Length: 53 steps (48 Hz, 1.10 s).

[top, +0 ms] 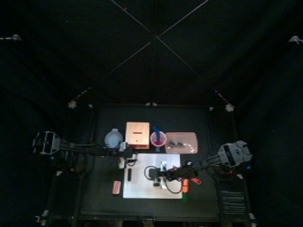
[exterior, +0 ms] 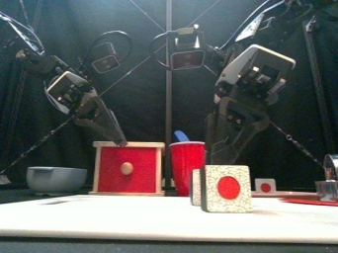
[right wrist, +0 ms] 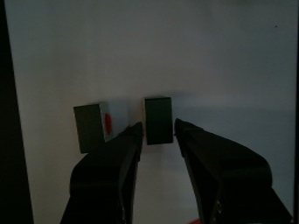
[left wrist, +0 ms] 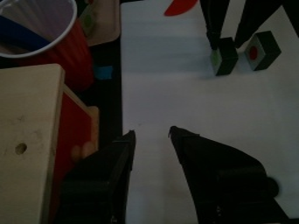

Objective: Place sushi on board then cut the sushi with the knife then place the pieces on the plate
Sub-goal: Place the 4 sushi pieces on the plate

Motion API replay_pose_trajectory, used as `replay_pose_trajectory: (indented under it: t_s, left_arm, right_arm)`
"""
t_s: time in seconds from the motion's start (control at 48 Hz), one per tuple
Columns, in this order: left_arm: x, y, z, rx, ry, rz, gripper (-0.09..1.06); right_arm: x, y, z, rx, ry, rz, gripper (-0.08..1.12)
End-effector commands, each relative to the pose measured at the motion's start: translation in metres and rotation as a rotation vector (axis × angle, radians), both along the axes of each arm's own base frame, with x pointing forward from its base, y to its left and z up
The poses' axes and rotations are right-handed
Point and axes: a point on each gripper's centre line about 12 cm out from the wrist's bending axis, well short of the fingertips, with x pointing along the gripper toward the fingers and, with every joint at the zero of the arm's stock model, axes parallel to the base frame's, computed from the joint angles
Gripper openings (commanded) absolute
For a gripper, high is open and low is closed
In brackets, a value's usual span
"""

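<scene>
- Two sushi pieces stand on the white board [left wrist: 163, 83] at the middle of the table. The nearer piece [exterior: 227, 188] shows its red centre to the front camera, and the second piece [right wrist: 158, 112] stands close beside it, a narrow gap between them.
- The right claw [right wrist: 158, 127] hangs over the board with its jaws parted. In its own wrist view the tips sit on either side of the second piece. Whether they touch it cannot be told.
- The front view puts the right arm just behind and above the nearer piece.
- The left claw [left wrist: 152, 131] is open and holds nothing. It hovers above bare board on the left side, near the wooden box [exterior: 128, 168] with its red drawer front.
- The blue knife [exterior: 181, 136] stands in the red cup [exterior: 188, 168], just right of the box and behind the board.
- The pink plate [top: 182, 142] lies behind the board on the right side, next to the cup. Neither sushi piece is on it.
- A blue-grey bowl [exterior: 53, 179] sits on the table left of the box.
</scene>
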Motion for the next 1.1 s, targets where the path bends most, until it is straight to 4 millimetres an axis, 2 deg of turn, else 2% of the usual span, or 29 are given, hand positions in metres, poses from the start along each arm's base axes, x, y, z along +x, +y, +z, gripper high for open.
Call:
replay_pose_trajectory:
  t_s: [0.021, 0.208, 0.333, 0.458, 0.708, 0.792, 0.917, 1.021, 1.104]
  left_arm:
    - [0.003, 0.001, 0.006, 0.001, -0.023, 0.002, 0.77]
    - [0.003, 0.001, 0.006, 0.000, -0.023, 0.003, 0.77]
    - [0.003, 0.001, 0.006, 0.003, -0.024, 0.002, 0.77]
    - [0.003, 0.002, 0.007, 0.004, -0.026, 0.002, 0.77]
    - [0.003, 0.002, 0.007, 0.003, -0.026, 0.003, 0.77]
    - [0.003, 0.001, 0.007, 0.003, -0.026, 0.002, 0.77]
    - [0.003, 0.002, 0.007, 0.004, -0.026, 0.002, 0.77]
    - [0.003, 0.001, 0.007, 0.003, -0.026, 0.002, 0.77]
    - [0.003, 0.001, 0.006, 0.001, -0.023, 0.003, 0.77]
  right_arm:
    - [0.007, -0.001, 0.012, 0.006, -0.039, 0.000, 0.73]
    - [0.006, -0.005, 0.009, -0.003, -0.028, -0.006, 0.64]
    - [-0.003, -0.017, 0.025, -0.016, -0.031, -0.036, 0.61]
    - [-0.028, -0.040, 0.042, -0.038, -0.011, -0.103, 0.61]
    - [-0.094, -0.098, 0.064, -0.068, 0.029, -0.290, 0.61]
    - [-0.117, -0.118, 0.065, -0.071, 0.036, -0.366, 0.61]
    - [-0.143, -0.138, 0.063, -0.067, 0.042, -0.453, 0.61]
    - [-0.163, -0.151, 0.050, -0.059, 0.075, -0.521, 0.61]
    - [-0.171, -0.157, 0.039, -0.037, 0.086, -0.559, 0.61]
